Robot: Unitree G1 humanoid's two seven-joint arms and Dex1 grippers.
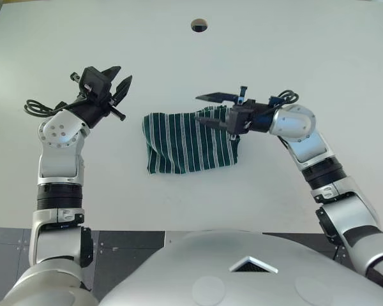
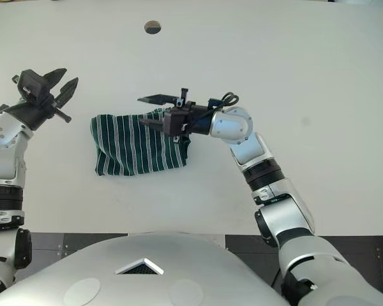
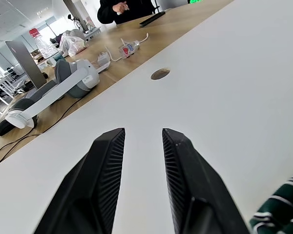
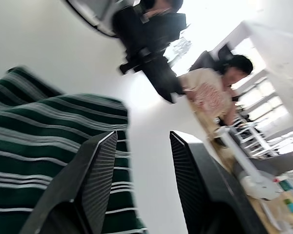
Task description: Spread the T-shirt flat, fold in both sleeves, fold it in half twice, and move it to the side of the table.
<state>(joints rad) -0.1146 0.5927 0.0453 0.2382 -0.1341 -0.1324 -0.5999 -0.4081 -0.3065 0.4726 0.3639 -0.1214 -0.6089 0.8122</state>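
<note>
The T-shirt (image 1: pixel 188 141), dark green with white stripes, lies folded into a small rectangle in the middle of the white table (image 1: pixel 293 51). My right gripper (image 1: pixel 209 109) is open over the shirt's far right corner, one finger above the cloth and one beyond its far edge, holding nothing. In the right wrist view the striped T-shirt (image 4: pixel 49 126) lies under and beside the open right gripper (image 4: pixel 144 136). My left gripper (image 1: pixel 122 75) is open and raised to the left of the shirt, apart from it. In the left wrist view a corner of the T-shirt (image 3: pixel 283 209) lies to the right of the left gripper (image 3: pixel 142 134).
A round cable hole (image 1: pixel 199 25) sits in the table at the far middle. Bare table spreads on all sides of the shirt. Beyond the far edge a wooden desk (image 3: pixel 136 36) carries a headset, a bottle and cables.
</note>
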